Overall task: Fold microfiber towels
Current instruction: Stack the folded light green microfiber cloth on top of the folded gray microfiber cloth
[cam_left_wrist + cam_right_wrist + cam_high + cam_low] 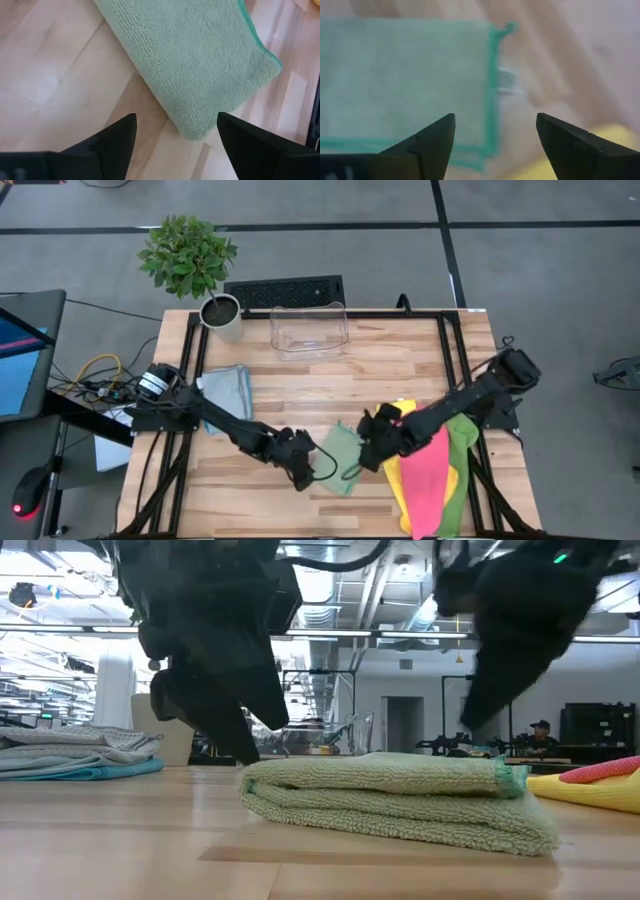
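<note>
High view: folded blue towels (228,392) on bench (400,370) far left; left gripper (318,470) open beside folded pale green towel (340,457) at centre; right gripper (366,448) open, empty; pink towel (428,475) pile right.

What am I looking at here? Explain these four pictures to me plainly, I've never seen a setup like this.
Two robot arms work at a wooden table. One picture looks straight down, one looks level across the tabletop, and two come from cameras on the wrists. The left gripper and right gripper flank a folded pale green towel; both are open, holding nothing. Folded bluish towels lie stacked at the left. Pink, yellow and lime towels wait unfolded on the right. At the back stand a clear plastic bin and a potted plant.
</note>
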